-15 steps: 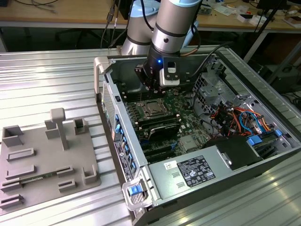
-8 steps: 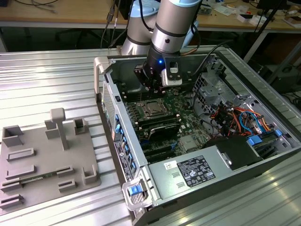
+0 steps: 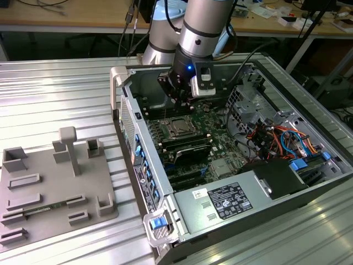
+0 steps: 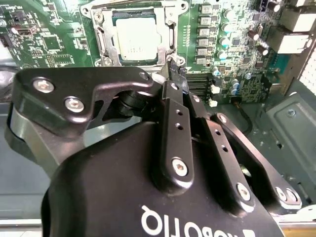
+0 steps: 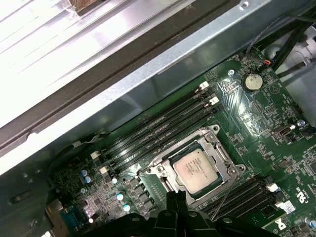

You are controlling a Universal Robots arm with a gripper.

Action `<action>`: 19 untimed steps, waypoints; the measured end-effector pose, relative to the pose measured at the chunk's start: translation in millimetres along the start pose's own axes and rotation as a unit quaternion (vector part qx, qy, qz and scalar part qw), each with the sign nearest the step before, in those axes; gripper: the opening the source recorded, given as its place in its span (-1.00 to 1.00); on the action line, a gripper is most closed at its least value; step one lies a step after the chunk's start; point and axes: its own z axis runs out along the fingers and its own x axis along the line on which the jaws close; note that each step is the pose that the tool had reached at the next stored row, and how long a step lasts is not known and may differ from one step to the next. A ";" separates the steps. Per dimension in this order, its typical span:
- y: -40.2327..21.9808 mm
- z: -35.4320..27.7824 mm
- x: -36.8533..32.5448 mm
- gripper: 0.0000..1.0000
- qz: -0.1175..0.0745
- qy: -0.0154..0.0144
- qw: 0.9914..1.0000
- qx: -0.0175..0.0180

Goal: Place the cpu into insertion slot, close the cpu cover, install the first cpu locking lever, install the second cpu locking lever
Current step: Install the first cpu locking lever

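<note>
The black fingers (image 5: 172, 201), pressed together near the silver-grey square cpu (image 5: 194, 169), could be scraped across its silvery cpu cover (image 5: 224, 155) if misaligned.

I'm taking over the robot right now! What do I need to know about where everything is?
Gripper: fingers shut, nothing seen between them, hovering right beside the insertion slot.
Cpu: already sitting in the slot, metal top up.
Cpu cover: appears to lie flat around the chip.
Done: cpu placed; cover looks closed.
Left: both locking levers. A thin wire lever seems to stand loose beside the slot, but I cannot tell for sure whether either one is locked.
</note>
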 end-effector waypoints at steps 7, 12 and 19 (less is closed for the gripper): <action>-0.5 0.3 0.7 -0.79 -0.075 0.002 0.997 0.002; -6.2 0.4 9.9 -0.79 -0.085 0.002 0.996 0.002; -14.1 0.6 22.6 -0.79 -0.098 0.002 0.995 0.002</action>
